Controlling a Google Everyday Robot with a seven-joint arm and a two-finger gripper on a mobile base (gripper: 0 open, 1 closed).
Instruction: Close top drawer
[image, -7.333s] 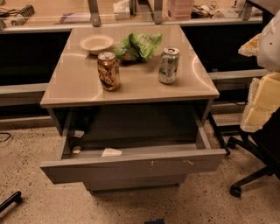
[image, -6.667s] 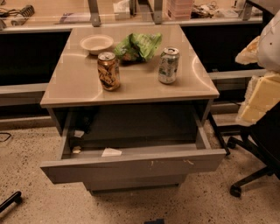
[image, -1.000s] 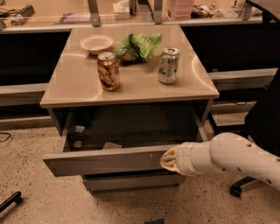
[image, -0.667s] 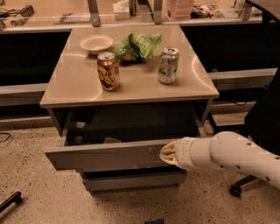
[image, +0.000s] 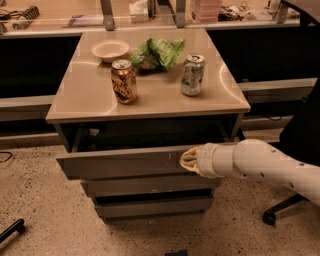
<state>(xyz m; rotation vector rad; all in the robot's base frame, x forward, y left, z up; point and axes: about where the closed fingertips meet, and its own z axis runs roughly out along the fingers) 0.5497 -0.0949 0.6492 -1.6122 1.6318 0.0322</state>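
Observation:
The top drawer (image: 120, 163) is a wide, shallow grey drawer under the beige table top (image: 90, 95). It stands out about halfway from the cabinet, with a wide dark gap above its front panel. My gripper (image: 187, 160) is at the end of a white arm reaching in from the right. It presses against the right part of the drawer's front panel.
On the table top stand a brown can (image: 124, 81), a silver-green can (image: 192, 75), a green chip bag (image: 159, 52) and a white bowl (image: 110, 49). Two narrower grey drawer fronts (image: 150, 186) sit below. An office chair base (image: 282, 207) stands at right on the speckled floor.
The arm came in from the right and pushed the drawer front back. The drawer has slid from wide open to about half open.

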